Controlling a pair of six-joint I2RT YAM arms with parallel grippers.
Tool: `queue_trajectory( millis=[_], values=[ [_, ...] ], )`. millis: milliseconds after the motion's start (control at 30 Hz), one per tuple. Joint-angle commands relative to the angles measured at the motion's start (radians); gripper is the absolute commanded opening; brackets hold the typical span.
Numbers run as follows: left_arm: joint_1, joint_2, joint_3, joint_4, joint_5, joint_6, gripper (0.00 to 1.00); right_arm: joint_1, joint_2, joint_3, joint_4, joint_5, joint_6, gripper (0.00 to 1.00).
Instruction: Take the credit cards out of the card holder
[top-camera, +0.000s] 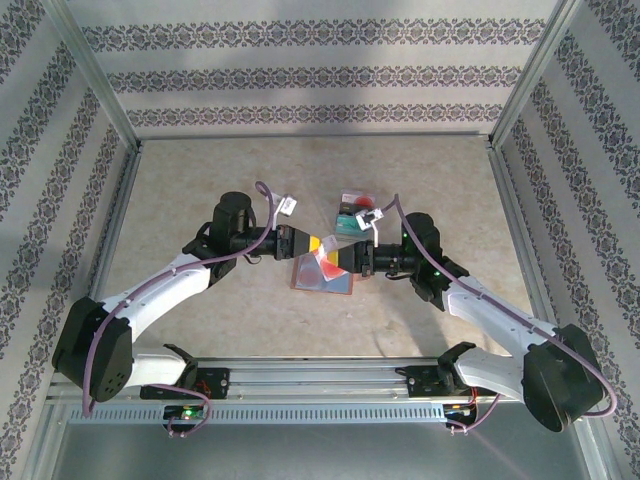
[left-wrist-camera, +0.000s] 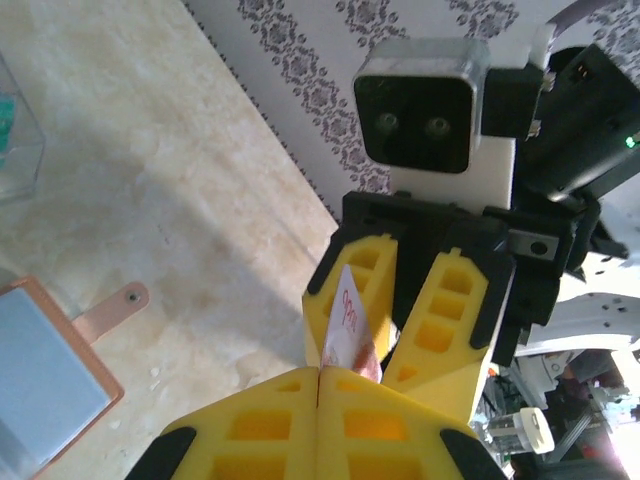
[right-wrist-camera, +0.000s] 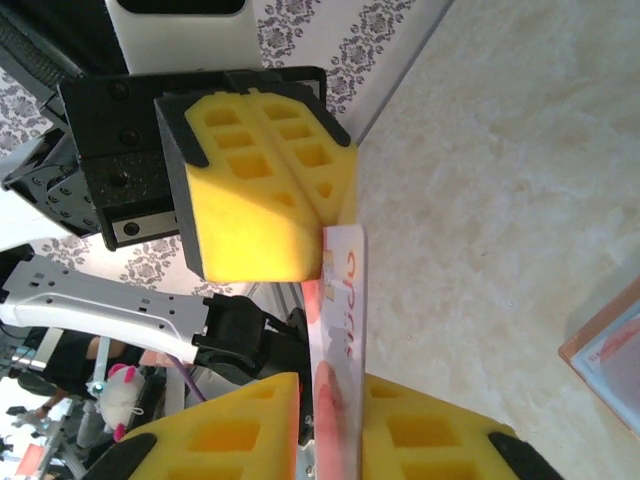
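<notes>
Right gripper (right-wrist-camera: 330, 385): part open, with a pale pink-white credit card (right-wrist-camera: 345, 300) between its two yellow fingers (right-wrist-camera: 240, 430). Card on edge, red lettering along its face, long edges running straight out past the fingertips.

Left gripper (right-wrist-camera: 335, 215): fingers pressed together with no gap, tips meeting the card's far short edge. That edge sits pinched in the seam.

From above: both tips nose to nose near the middle of the table (top-camera: 200, 190), forearms converging from either side, elbows bent outward. Directly beneath and a little nearer, the card holder (top-camera: 308, 280).

Card holder: lies open and flat on the tabletop, brown rim around a grey-blue pocket, small brown tab (left-wrist-camera: 112, 306) sticking out from one side onto bare surface. Untouched by either gripper.

Loose cards (top-camera: 350, 208), red and teal: just behind the wallet, toward the back wall, apart from both grippers.

Room: wide bare tabletop to left and right of the arms and back toward the patterned walls (top-camera: 300, 75). Metal posts (top-camera: 95, 80) at the far corners, well apart from the grippers. Along the near edge, the rail (top-camera: 320, 375) carrying both arm bases.
</notes>
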Motion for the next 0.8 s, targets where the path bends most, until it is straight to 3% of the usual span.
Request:
queue_trajectory(
  millis=[0, 167, 500, 767],
  values=[
    [0.002, 0.004, -0.008, 0.098, -0.022, -0.034, 0.00, 0.019, -0.023, -0.014, 0.057, -0.023, 0.004, 0.13],
    [0.018, -0.022, -0.012, 0.047, -0.039, -0.005, 0.00, 0.004, -0.037, -0.020, 0.051, -0.011, 0.003, 0.07],
    [0.044, -0.050, -0.037, 0.062, -0.064, -0.017, 0.00, -0.006, -0.039, -0.020, 0.049, -0.030, 0.006, 0.18],
    [0.046, -0.045, -0.036, 0.056, -0.063, -0.012, 0.00, -0.008, -0.052, -0.017, 0.036, -0.013, 0.002, 0.00]
  ],
)
